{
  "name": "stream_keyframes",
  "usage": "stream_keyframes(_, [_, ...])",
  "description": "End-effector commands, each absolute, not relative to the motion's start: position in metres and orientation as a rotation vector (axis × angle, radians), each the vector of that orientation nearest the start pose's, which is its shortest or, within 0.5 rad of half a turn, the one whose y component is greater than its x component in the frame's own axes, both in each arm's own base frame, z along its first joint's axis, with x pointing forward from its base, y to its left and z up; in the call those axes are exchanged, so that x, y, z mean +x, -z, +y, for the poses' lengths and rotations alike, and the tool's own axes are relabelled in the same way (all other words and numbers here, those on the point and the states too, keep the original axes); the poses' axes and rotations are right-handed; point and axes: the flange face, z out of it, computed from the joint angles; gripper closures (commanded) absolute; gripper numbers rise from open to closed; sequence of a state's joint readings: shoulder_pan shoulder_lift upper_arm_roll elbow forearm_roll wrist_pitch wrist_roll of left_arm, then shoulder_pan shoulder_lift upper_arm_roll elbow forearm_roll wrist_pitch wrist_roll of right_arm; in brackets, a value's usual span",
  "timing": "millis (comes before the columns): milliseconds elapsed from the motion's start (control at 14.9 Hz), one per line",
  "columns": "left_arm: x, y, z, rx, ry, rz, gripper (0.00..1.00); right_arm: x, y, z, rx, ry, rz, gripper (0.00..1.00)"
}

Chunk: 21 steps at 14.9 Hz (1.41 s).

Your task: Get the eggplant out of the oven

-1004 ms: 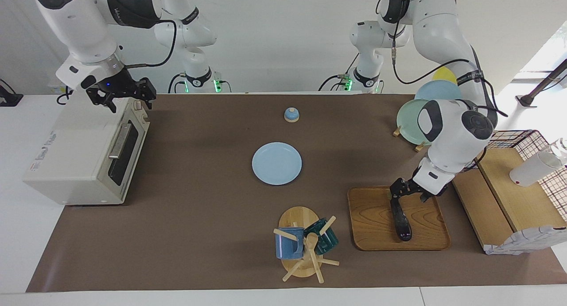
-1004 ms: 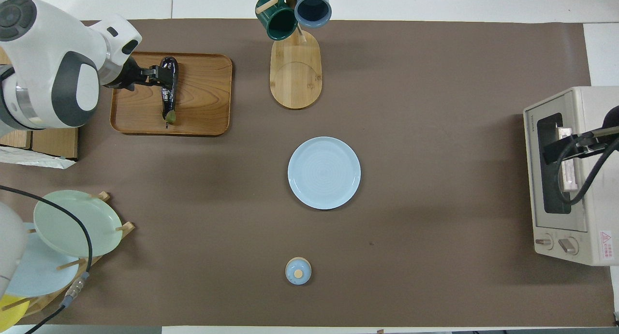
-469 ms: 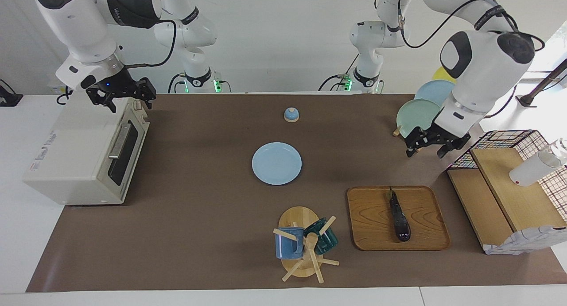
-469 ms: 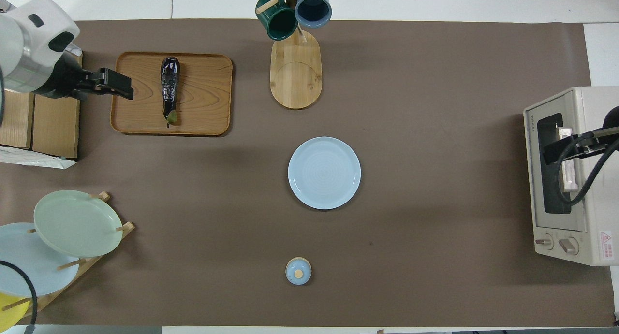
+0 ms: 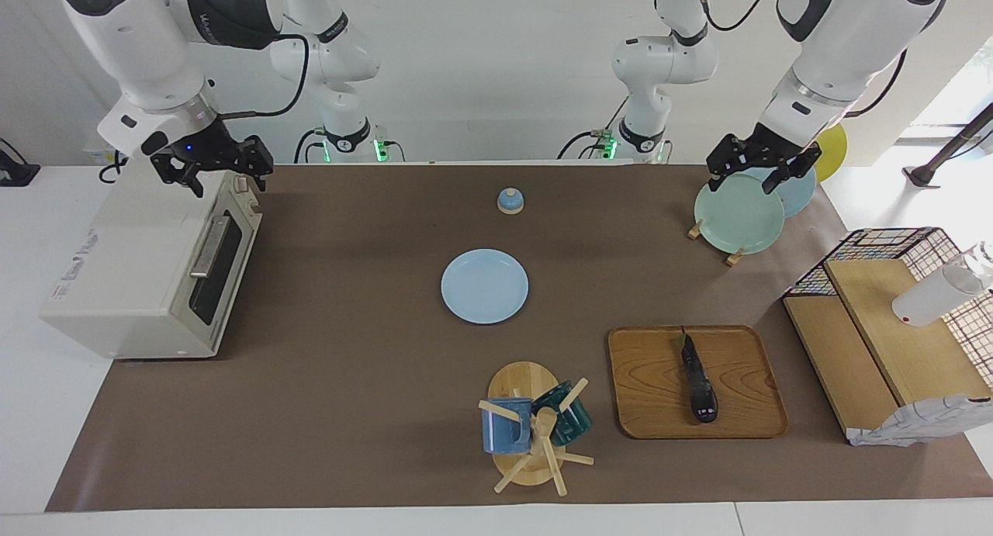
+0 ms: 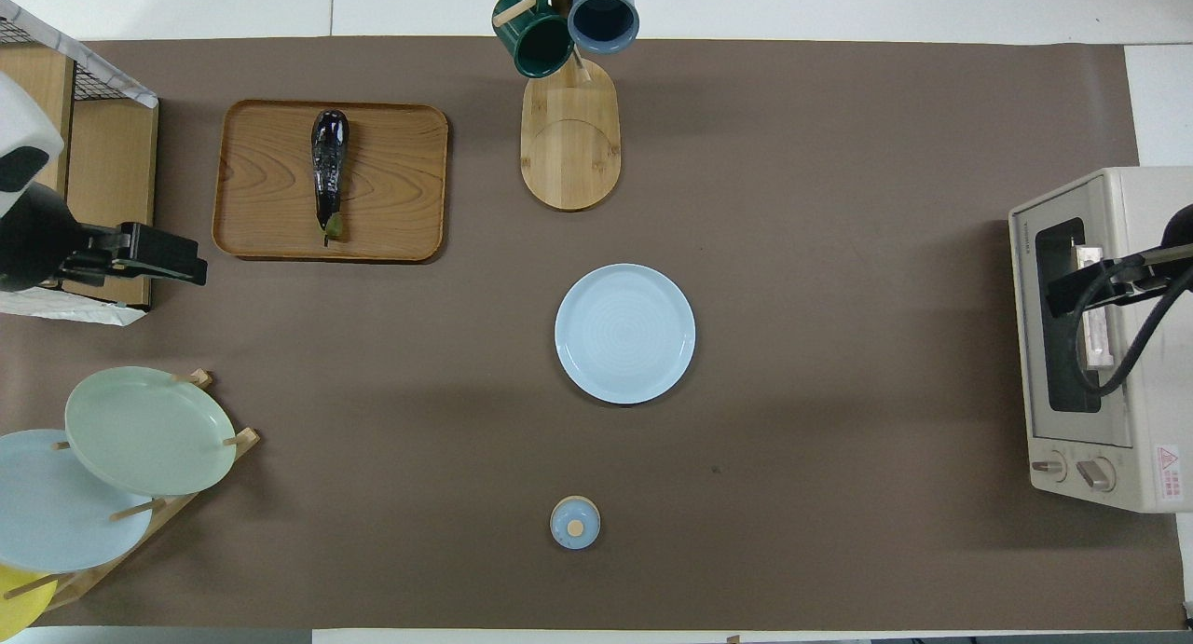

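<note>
Plainly out of the oven already: eggplant lay on the wooden tray, at the left arm's end of the bench, well apart from the oven at the right arm's end. Long axis ran toward and away from the robots, thin stem end nearer to them, rounded end farther. Touched by nothing but the tray. Oven door looked shut, dark glass facing the bench's middle.

Around it, counted: one eggplant, one tray, one oven. One pale blue plate flat at the bench's middle. One small blue lidded pot nearer to the robots than that plate. One wooden mug tree beside the tray, with two mugs, one blue and one dark green. One plate rack near the left arm's base with three plates: green, light blue, yellow. One wooden shelf unit with a wire basket past the tray at the bench's end, a white bottle lying in it. Nothing stood between eggplant and tray rim.

Left end effector hung between the tray and the plate rack, fingers spread, empty. Right end effector hung over the oven's top, fingers likewise spread, gripping nothing.
</note>
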State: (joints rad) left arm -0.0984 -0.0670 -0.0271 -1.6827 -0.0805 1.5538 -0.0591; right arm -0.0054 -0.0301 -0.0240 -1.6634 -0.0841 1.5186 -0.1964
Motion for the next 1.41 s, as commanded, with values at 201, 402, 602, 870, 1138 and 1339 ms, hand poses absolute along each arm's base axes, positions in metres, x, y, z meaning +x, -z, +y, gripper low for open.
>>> stream_keyframes(201, [0.527,-0.628,-0.079,-3.127,-0.165,0.075,0.0,0.533,-0.597,-0.025,-3.166,-0.193,-0.238,0.0])
stream_keyframes(402, [0.525,-0.619,-0.078,-3.129,-0.193,0.063,0.0,0.533,-0.597,-0.025,-3.166,-0.193,-0.238,0.0])
stream_keyframes(602, [0.524,-0.611,-0.084,-3.151,-0.162,0.069,0.0,0.533,-0.597,-0.025,-3.166,-0.193,-0.238,0.0])
stream_keyframes(870, [0.527,-0.613,-0.086,-3.158,-0.144,0.076,0.0,0.533,-0.597,-0.025,-3.166,-0.193,-0.238,0.0])
stream_keyframes(1138, [0.526,-0.615,-0.084,-3.162,-0.139,0.077,0.0,0.533,-0.597,-0.025,-3.166,-0.193,-0.238,0.0])
stream_keyframes(1339, [0.525,-0.616,-0.086,-3.162,-0.137,0.089,0.0,0.533,-0.597,-0.025,-3.166,-0.193,-0.238,0.0])
